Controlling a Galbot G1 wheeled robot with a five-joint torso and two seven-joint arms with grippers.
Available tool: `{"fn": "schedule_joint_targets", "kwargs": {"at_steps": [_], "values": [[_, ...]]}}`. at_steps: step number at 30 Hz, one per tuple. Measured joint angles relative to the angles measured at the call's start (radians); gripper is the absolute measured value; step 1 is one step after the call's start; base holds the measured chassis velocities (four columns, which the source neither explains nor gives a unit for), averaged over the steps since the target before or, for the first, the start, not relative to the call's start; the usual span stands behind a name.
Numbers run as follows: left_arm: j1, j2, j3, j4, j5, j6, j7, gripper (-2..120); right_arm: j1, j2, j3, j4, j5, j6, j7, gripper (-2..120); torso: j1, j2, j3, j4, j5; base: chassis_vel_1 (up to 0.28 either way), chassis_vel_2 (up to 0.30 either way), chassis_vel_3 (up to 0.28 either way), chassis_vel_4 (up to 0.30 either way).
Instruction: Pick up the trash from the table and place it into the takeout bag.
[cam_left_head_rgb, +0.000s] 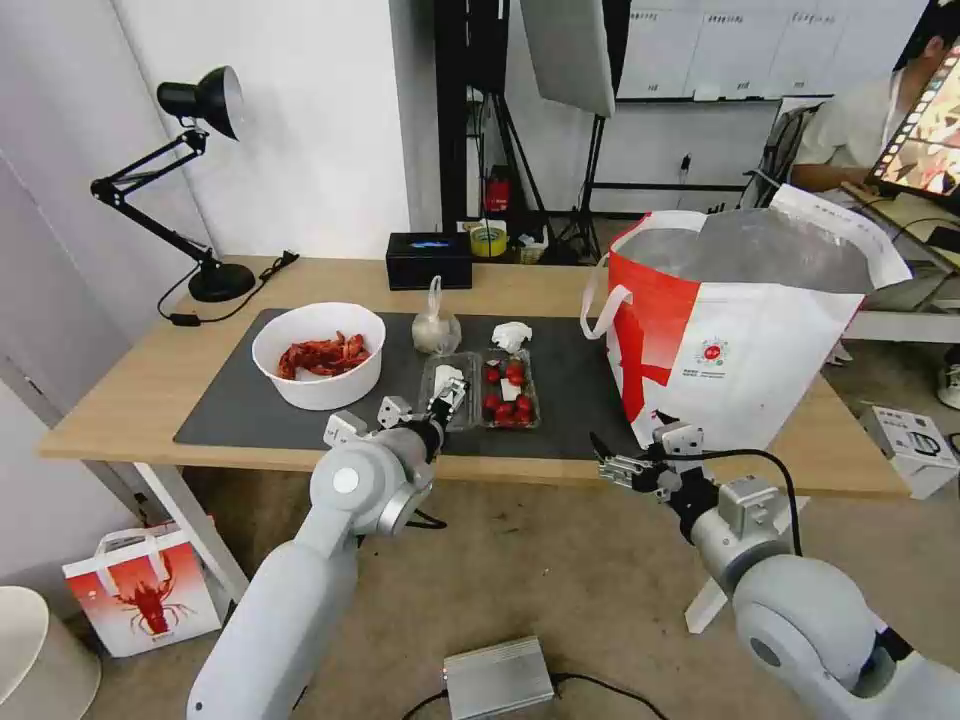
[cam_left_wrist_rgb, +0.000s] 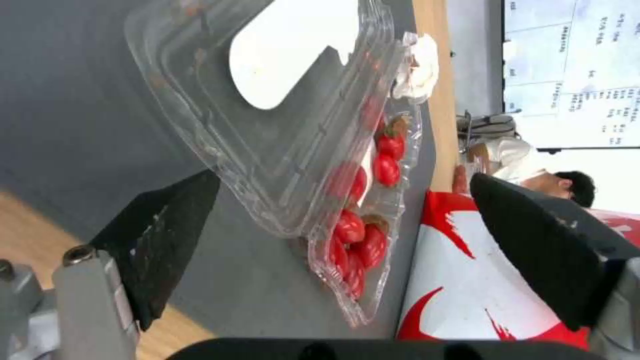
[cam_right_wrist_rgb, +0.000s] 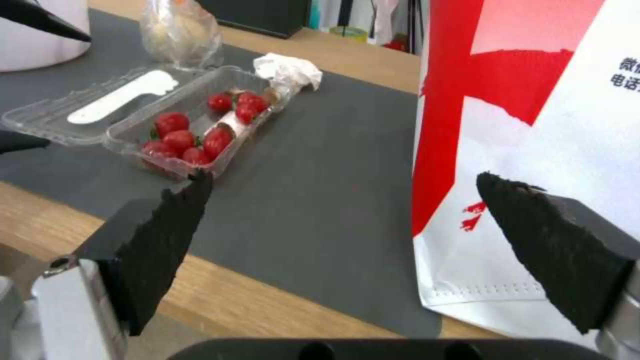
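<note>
- The tomato box (cam_left_head_rgb: 487, 390) lies open at the centre of the head view, on the dark mat near the table's (cam_left_head_rgb: 120, 400) front edge. Its flat lid is on the picture's left, its tray of tomatoes on the right, and its long axis runs from the front edge toward the back.
- Your left gripper (cam_left_head_rgb: 447, 398) is the nearer one. It hangs just in front of the lid's near corner with its fingers spread wide and nothing between them; in the left wrist view the lid sits between the two pads (cam_left_wrist_rgb: 160, 240).
- Your right gripper (cam_left_head_rgb: 612, 462) hovers lower right of the box, off the table edge, wide open and empty.
- The takeout bag (cam_left_head_rgb: 740, 340) stands upright at right of centre, mouth open.
</note>
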Motion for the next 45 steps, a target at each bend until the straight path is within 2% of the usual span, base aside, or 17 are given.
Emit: {"fn": "schedule_joint_targets", "kwargs": {"at_steps": [8, 30, 38, 45], "values": [[-0.006, -0.024, 0.009, 0.011, 0.017, -0.006, 0.006, 100, -0.003, 0.006, 0.002, -0.002, -0.002, 0.0, 0.0, 100, 0.0, 0.0, 0.0, 0.0, 0.0001, 0.0, 0.0, 0.0, 0.0], [0.03, -0.021, -0.025, -0.009, 0.053, -0.04, 0.038, 100, 0.0, 0.021, -0.011, -0.017, -0.019, 0.004, -0.003, 100, 0.0, 0.0, 0.0, 0.0001, 0.0001, 0.0, 0.0, 0.0, 0.0], [0.025, -0.036, -0.035, -0.013, 0.063, -0.059, 0.069, 100, -0.003, 0.021, -0.011, -0.021, -0.028, 0.025, -0.007, 100, 0.0, 0.0, 0.0, 0.0001, 0.0001, 0.0, 0.0, 0.0, 0.0], [0.036, -0.028, -0.033, -0.05, 0.061, -0.067, 0.105, 100, -0.006, 0.022, -0.009, -0.022, -0.032, 0.03, -0.009, 100, 0.0, 0.0, 0.0, 0.0001, 0.0001, 0.0, 0.0, 0.0, 0.0]]}}
